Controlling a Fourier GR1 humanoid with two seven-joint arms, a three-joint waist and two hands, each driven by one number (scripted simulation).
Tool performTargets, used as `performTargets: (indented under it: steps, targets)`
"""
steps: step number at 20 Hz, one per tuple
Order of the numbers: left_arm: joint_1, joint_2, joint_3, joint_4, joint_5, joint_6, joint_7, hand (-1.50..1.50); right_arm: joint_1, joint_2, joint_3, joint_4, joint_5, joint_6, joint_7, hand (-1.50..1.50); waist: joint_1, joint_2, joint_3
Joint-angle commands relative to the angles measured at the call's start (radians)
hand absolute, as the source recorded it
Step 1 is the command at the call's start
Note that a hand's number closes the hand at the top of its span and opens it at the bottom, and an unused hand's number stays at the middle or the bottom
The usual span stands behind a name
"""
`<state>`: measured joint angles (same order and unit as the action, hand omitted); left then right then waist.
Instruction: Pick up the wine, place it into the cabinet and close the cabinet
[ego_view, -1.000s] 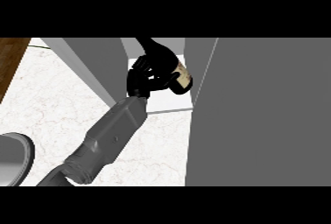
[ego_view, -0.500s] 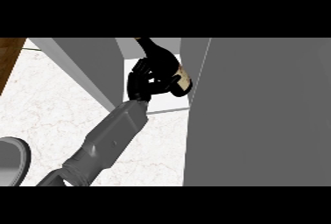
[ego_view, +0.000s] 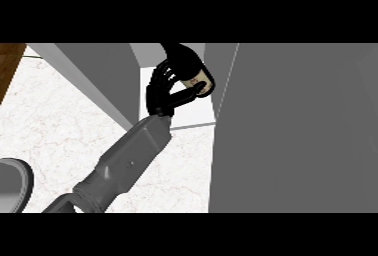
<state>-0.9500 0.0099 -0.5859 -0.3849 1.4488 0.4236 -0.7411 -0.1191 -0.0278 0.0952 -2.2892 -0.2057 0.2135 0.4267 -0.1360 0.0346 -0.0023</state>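
Observation:
The wine bottle (ego_view: 193, 70) is dark with a cream label and lies tilted inside the cabinet opening, its neck pointing up and away. My left hand (ego_view: 164, 92) is opening round it, fingers curled over its left side and the thumb under the label. The grey forearm (ego_view: 125, 160) runs up from the lower left to the opening. The white cabinet floor (ego_view: 196, 112) shows below the hand. The bottle's left side is hidden by the fingers. My right hand does not show.
A large grey cabinet door (ego_view: 295, 130) fills the right half of the view, its edge close to the bottle. Another grey panel (ego_view: 100, 75) slants along the left of the opening. The white marble counter (ego_view: 52, 125) carries a grey round dish (ego_view: 11, 185) at the lower left.
My left hand and the bottle have moved a little further up into the cabinet opening, and the fingers look straighter round the bottle.

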Motion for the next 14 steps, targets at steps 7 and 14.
performTargets:
  steps: [7, 14]
  targets:
    - [-0.019, -0.01, -0.077, 0.018, 0.067, 0.026, -0.051, -1.5, 0.005, 0.005, 0.003, -0.009, 0.012, -0.011, 0.001, -1.5, -0.002, -0.001, 0.001]
    - [-0.077, -0.01, -0.173, 0.026, 0.036, 0.099, -0.052, -1.5, -0.012, 0.0, 0.01, 0.031, -0.002, 0.01, -0.012, -1.5, 0.015, -0.004, 0.002]
